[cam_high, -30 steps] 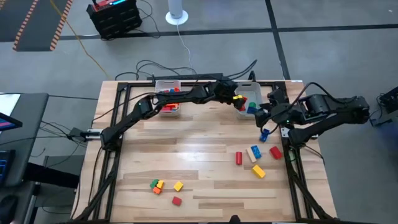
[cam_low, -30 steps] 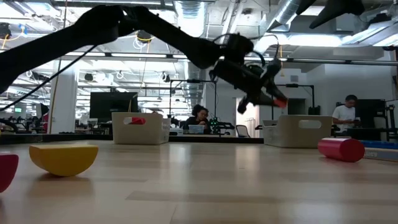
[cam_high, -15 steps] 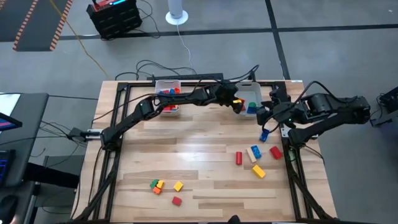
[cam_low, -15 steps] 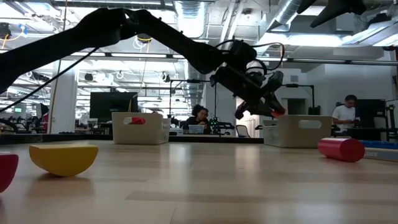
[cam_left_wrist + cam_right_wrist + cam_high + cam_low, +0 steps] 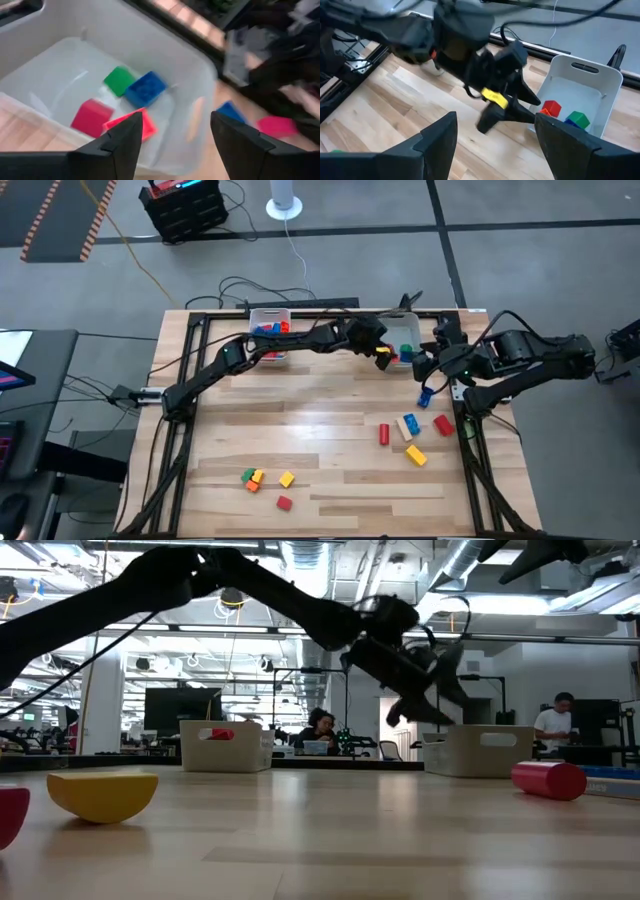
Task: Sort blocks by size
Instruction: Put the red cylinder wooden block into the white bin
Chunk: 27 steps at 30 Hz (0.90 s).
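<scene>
The table (image 5: pixel 300 420) is pale wood planking with visible grain, framed by dark metal rails. Near the upper centre of the high view stand two translucent white plastic bins with rounded corners. The left bin (image 5: pixel 268 315) holds red and blue blocks; the right bin (image 5: pixel 60 55) holds a green block (image 5: pixel 119 80), a studded blue block (image 5: pixel 145 89) and two smooth red blocks (image 5: pixel 91 117).

The left gripper (image 5: pixel 385 358) hangs over the right bin's near edge with its dark, matte fingers spread apart and nothing between them (a yellow patch shows on the gripper body). The right gripper (image 5: pixel 422 372) waits at the table's right edge, fingers wide and empty.

Loose blocks (image 5: pixel 408 426) lie at the lower right of the high view: a red cylinder, a tan-and-blue bar, a red piece and a yellow one. Another small cluster (image 5: pixel 252 478) of green, orange, yellow and red sits at the lower left.
</scene>
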Tool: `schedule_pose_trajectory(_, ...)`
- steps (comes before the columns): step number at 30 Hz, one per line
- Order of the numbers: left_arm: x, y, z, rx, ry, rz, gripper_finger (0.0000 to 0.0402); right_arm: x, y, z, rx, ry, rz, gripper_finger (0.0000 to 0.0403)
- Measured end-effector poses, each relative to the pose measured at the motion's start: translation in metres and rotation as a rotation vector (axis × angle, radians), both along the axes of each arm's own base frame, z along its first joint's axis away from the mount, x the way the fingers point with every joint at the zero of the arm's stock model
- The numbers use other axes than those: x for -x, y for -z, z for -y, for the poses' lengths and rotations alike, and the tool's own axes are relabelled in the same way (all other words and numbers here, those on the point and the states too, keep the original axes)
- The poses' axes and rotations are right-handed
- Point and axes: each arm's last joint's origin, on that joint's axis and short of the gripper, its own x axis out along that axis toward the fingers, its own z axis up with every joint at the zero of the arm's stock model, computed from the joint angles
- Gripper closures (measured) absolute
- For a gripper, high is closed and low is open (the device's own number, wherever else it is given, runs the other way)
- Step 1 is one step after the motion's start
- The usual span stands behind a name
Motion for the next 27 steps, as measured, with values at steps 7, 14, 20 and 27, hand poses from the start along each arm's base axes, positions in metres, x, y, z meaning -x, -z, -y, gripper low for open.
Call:
schedule_pose_trajectory(7, 0.015, -0.065, 0.056, -0.255, 0.315, -0.031, 0.0182, 0.008, -0.001, 0.001, 0.026, -0.026, -0.027, 0.0113)
schedule_pose_trajectory(14, 0.025, -0.055, 0.156, -0.296, 0.539, -0.289, 0.0186, 0.026, -0.004, 0.002, -0.093, -0.089, 0.003, 0.0113)
schedule_pose_trajectory(20, 0.044, -0.058, 0.185, -0.315, 0.427, -0.492, 0.0200, 0.006, 0.016, -0.017, -0.242, -0.242, -0.183, 0.0113)
schedule_pose_trajectory(27, 0.066, -0.066, 0.187, -0.295, 0.353, -0.578, 0.0242, -0.012, 0.023, -0.044, -0.276, -0.349, -0.200, 0.0113)
